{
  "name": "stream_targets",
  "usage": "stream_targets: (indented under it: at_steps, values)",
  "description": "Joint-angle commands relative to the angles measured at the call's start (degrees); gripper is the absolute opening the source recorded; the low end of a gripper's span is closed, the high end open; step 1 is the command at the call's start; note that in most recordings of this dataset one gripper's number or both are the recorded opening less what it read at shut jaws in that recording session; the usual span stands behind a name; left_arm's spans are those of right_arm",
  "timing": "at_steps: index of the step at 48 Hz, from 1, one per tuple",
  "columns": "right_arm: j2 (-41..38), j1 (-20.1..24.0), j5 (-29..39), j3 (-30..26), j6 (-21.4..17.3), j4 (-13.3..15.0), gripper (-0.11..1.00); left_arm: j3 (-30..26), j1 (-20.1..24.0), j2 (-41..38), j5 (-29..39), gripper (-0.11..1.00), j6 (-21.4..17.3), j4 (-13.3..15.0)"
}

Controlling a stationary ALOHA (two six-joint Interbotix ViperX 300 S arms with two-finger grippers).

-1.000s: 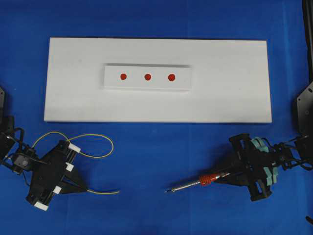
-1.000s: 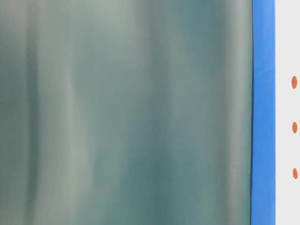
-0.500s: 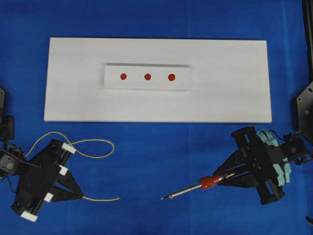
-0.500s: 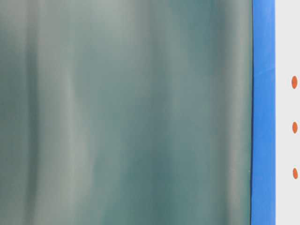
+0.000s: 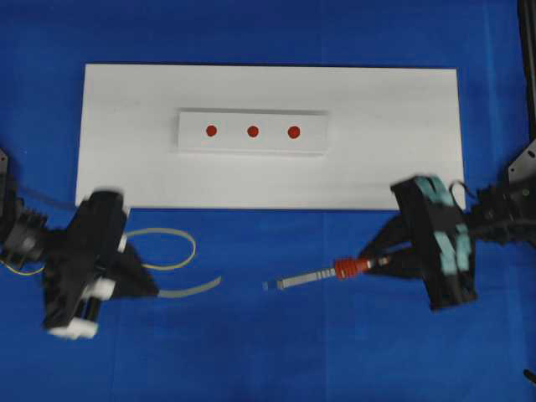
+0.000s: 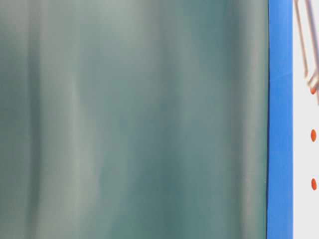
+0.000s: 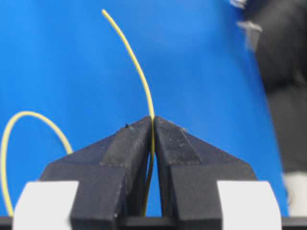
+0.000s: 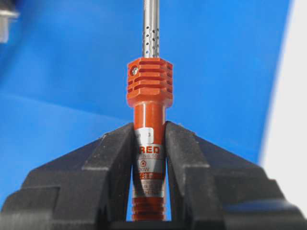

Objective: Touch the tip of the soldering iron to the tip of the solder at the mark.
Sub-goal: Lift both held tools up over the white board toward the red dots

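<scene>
My left gripper (image 5: 151,290) is shut on the thin yellow solder (image 5: 191,289), whose free end points right over the blue cloth while its loop (image 5: 172,244) trails behind. In the left wrist view the solder (image 7: 139,72) rises from the shut left gripper (image 7: 153,120) and curves left. My right gripper (image 5: 369,263) is shut on the orange-red handle of the soldering iron (image 5: 347,268), and its silver shaft (image 5: 295,279) points left toward the solder's end, with a gap between them. The right wrist view shows the soldering iron (image 8: 149,91) clamped in the right gripper (image 8: 149,127). Three red marks (image 5: 253,131) sit on a raised strip.
A white board (image 5: 394,151) lies beyond both grippers and carries the raised strip (image 5: 314,142). The table-level view is mostly blocked by a blurred grey-green surface (image 6: 134,119), with red marks (image 6: 313,135) at its right edge. Blue cloth (image 5: 268,352) covers the table.
Both arms have swung and moved toward the board, blurred with motion. The solder's end and the iron's tip have shifted up the overhead view and now point more directly at each other.
</scene>
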State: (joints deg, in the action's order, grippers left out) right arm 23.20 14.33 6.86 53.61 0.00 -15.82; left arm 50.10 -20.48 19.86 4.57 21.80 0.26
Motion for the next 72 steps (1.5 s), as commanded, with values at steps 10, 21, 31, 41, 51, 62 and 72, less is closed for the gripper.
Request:
stream_targets:
  at_steps: [10, 21, 31, 41, 51, 62, 72]
  values:
    - [-0.97, -13.80, 8.44, -3.96, 0.00, 2.29, 0.07, -4.31, 12.57, -0.35, 8.79, 0.02, 1.14, -0.35]
    - [-3.43, -22.59, 12.66, -6.68, -0.09, 4.22, 0.07, -6.59, 20.65, -2.02, 12.48, 0.02, 0.53, -0.44]
    - [-5.19, -27.95, 15.56, -8.96, -0.18, 6.94, 0.06, -8.26, 25.40, -3.08, 14.50, 0.02, 0.26, -0.79]
    - [-5.45, -28.74, 15.91, -9.32, -0.35, 7.65, 0.06, -8.26, 27.07, -3.08, 14.50, 0.02, -0.79, -0.88]
    - [-5.80, -28.83, 16.96, -10.02, -0.35, 7.56, 0.06, -7.82, 27.07, -2.81, 17.23, 0.02, 0.62, -0.79]
    - [-8.00, -28.74, 18.11, -12.04, -0.26, 7.73, 0.06, -8.00, 27.07, -3.60, 21.18, 0.02, 2.90, -0.79]
    - [-8.79, -28.74, 18.11, -12.74, -0.26, 8.26, 0.06, -7.38, 27.07, -8.44, 18.54, 0.02, 2.99, -0.79]
